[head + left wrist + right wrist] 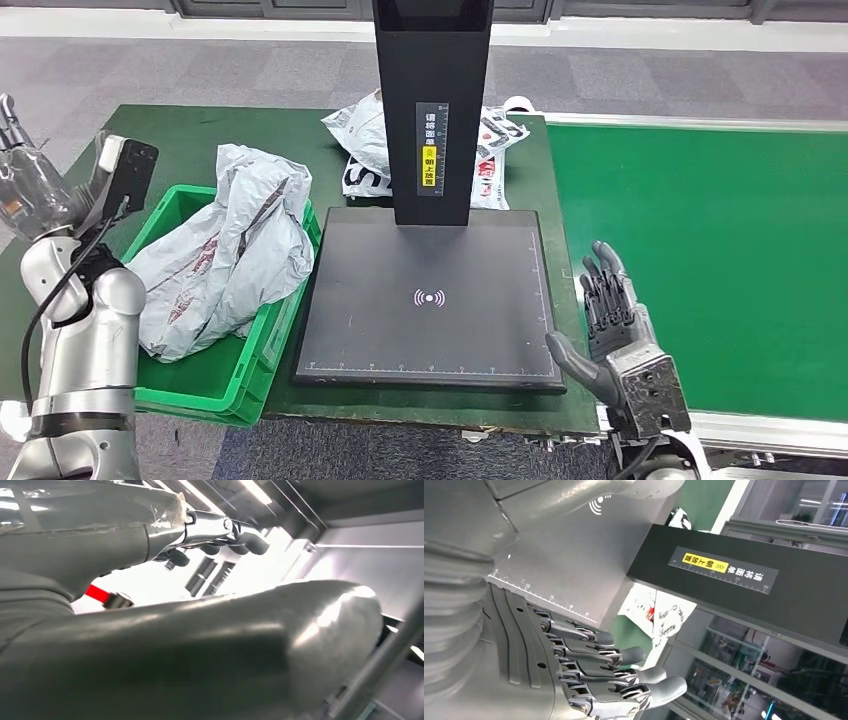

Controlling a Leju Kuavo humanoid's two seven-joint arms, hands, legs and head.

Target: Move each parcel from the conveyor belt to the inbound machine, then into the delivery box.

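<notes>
Parcels in grey plastic mailer bags [225, 250] lie crumpled in the green delivery box [215, 385] on the left of the green table [190, 130], spilling over its rim beside the inbound machine [428, 300]. That machine's black platform carries a white wireless symbol at its middle and ruler marks along its edges; its upright black post bears a strip of white Chinese characters over a yellow label, too small to read. Behind the post lies a white parcel [365, 140] with black print and a touch of red. The green conveyor belt [700, 250] runs on the right. The right hand [612, 325] hovers at the platform's right edge, fingers straight and spread, holding nothing. The left hand [20, 165] is raised at the far left, open and holding nothing.
</notes>
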